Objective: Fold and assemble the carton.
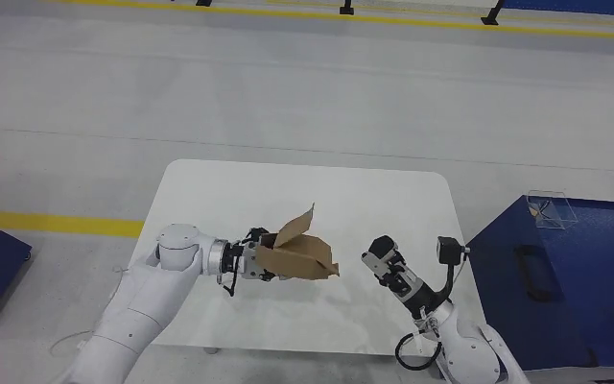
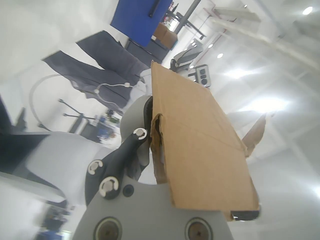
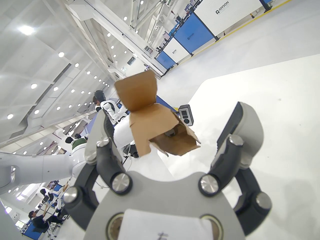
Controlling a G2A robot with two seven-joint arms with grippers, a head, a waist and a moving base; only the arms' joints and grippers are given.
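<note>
Brown cardboard forms the carton (image 1: 305, 254), which is only partly shaped and hangs over the near middle of the white worktop (image 1: 384, 197). In the right wrist view it looks lifted clear of the surface. One long flap (image 1: 299, 223) stands up at a slant above the body, and the open end, with short loose flaps around it, faces the right arm. The left tool (image 1: 261, 261) is closed on the carton's other end. In the left wrist view a wall of cardboard is pinched between its two fingers (image 2: 146, 116), with a torn-looking edge just beside the grip. The right tool (image 1: 381, 255) hovers near the open end but apart from it, its jaws spread wide with nothing between them. Off the worktop's right side stands a blue cabinet (image 1: 537, 288) with a small clear container (image 1: 550, 207) on top. A yellow line (image 1: 67, 224) runs across the pale floor to the left.
</note>
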